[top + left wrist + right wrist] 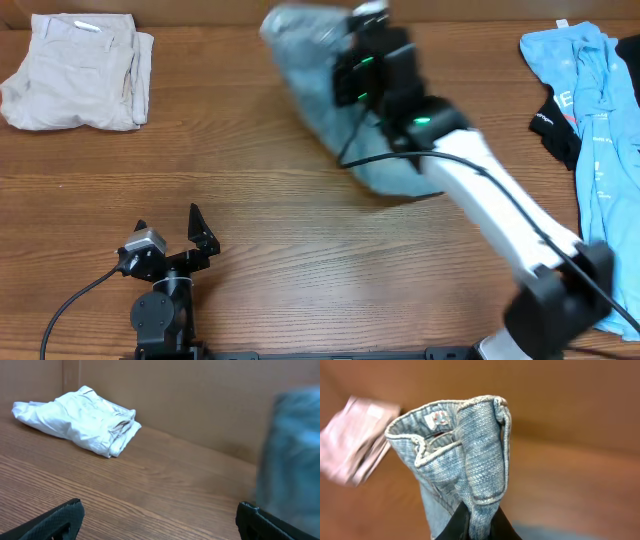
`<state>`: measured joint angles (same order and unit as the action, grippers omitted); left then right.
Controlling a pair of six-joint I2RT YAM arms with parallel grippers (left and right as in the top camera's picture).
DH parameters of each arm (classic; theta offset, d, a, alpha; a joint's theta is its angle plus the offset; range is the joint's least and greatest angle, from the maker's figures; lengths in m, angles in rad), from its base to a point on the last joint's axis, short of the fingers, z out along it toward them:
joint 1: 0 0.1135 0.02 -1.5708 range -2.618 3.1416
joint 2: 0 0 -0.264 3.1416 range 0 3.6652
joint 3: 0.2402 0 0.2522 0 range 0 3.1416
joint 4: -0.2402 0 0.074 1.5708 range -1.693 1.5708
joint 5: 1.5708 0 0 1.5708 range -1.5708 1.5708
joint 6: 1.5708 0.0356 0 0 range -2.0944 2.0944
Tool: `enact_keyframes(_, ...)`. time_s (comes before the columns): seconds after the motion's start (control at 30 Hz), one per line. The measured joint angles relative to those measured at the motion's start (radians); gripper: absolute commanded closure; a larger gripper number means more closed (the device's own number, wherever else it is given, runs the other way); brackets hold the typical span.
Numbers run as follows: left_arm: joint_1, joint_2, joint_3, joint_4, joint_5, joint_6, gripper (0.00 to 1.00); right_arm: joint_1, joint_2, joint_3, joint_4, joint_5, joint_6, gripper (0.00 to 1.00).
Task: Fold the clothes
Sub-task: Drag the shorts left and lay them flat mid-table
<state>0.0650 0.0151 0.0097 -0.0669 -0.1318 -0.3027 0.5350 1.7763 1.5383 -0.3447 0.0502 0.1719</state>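
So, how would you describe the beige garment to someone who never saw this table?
On the wooden table, go to the far left corner in the overhead view. There lie the beige shorts, folded and alone. They are the only beige piece: the denim shorts are held by the right pincer, and the blue T-shirt is heaped at the right edge.

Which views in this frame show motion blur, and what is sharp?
Overhead: the denim shorts and right arm are smeared; the beige shorts and left gripper are crisp. Left wrist: beige shorts sharp, denim a blurred blue mass at the right edge. Right wrist: the denim waistband is in focus, the beige shorts behind it streaked.
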Motion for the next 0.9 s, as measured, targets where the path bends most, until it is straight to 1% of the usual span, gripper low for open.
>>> enact_keyframes(0.17,0.000,0.000,0.000,0.000,0.000,0.000,0.00,0.107,0.081,0.000,0.057,-0.047,0.073,0.96)
enact_keyframes(0.2,0.000,0.000,0.000,0.000,0.000,0.000,0.00,0.127,0.086,0.000,0.076,-0.047,0.082,0.96)
enact_keyframes(0.23,0.000,0.000,0.000,0.000,0.000,0.000,0.00,0.148,0.090,0.000,0.099,-0.047,0.089,0.92)
enact_keyframes(0.3,0.000,0.000,0.000,0.000,0.000,0.000,0.00,0.187,0.097,0.000,0.145,-0.042,0.098,0.60)
enact_keyframes(0.4,0.000,0.000,0.000,0.000,0.000,0.000,0.00,0.237,0.101,0.000,0.219,-0.037,0.108,0.45)
enact_keyframes(0.43,0.000,0.000,0.000,0.000,0.000,0.000,0.00,0.249,0.101,0.001,0.242,-0.034,0.111,0.30)
enact_keyframes(0.5,0.000,0.000,0.000,0.000,0.000,0.000,0.00,0.264,0.101,0.001,0.268,-0.024,0.110,0.12)
enact_keyframes(0.57,0.000,0.000,0.000,0.000,0.000,0.000,0.00,0.266,0.101,0.001,0.278,0.004,0.114,0.01)
enact_keyframes(0.67,0.000,0.000,0.000,0.000,0.000,0.000,0.00,0.252,0.101,0.001,0.275,0.100,0.087,0.00)
enact_keyframes(0.77,0.000,0.000,0.000,0.000,0.000,0.000,0.00,0.222,0.098,0.001,0.227,0.258,0.039,0.00)
enact_keyframes(0.83,0.000,0.000,0.000,0.000,0.000,0.000,0.00,0.180,0.091,0.001,0.160,0.416,0.011,0.00)
enact_keyframes(0.9,0.000,0.000,0.000,0.000,0.000,0.000,0.00,0.137,0.077,0.001,0.082,0.535,0.000,0.00)
